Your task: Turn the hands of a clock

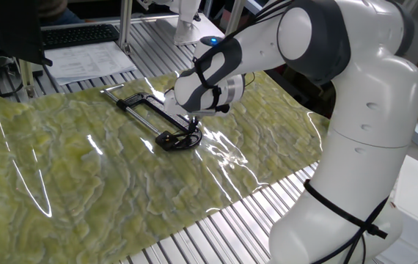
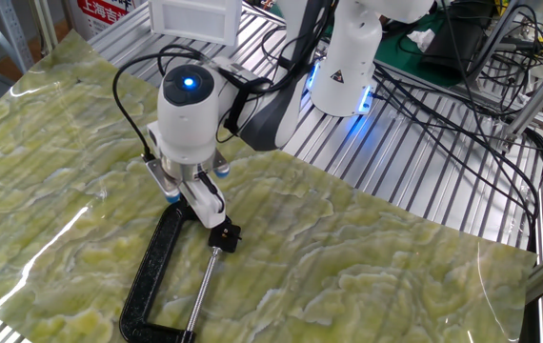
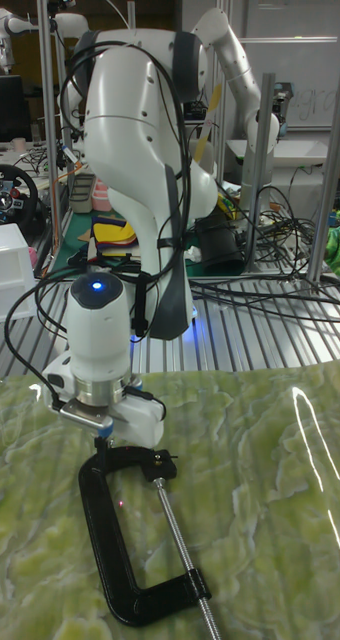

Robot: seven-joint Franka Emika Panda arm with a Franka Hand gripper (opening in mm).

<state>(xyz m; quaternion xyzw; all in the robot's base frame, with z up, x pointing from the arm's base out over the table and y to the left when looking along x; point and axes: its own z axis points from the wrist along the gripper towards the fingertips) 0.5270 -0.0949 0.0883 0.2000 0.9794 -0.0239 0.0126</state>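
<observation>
Slatted aluminium bench (image 1: 216,235) under a glossy green marbled mat (image 1: 84,183), with glare streaks across the mat. Keyboard (image 1: 77,34) and papers (image 1: 92,60) lie at the far left edge in one fixed view; a cable tangle (image 2: 452,86) lies to the right of the robot base in the other fixed view.

Black C-clamp (image 2: 157,276) lies flat on the mat, left of centre in the other fixed view. Its curved frame runs from near the wrist down to the bottom edge. Silver threaded rod (image 2: 205,286) lies alongside the frame, ending at a small dark pad (image 2: 225,235) at the clamp's mouth. No dial can be made out; if a clock sits in the clamp's mouth, it is too small or hidden to tell.

White arm reaches down from the right, wrist (image 2: 187,114) with its blue light on. Gripper (image 2: 212,221) points down at the clamp's upper end, fingertips just at the frame's upper corner. Contact cannot be confirmed. In the tall fixed view the wrist hides the fingers. Jaws: cannot tell whether spread or pressed together.
</observation>
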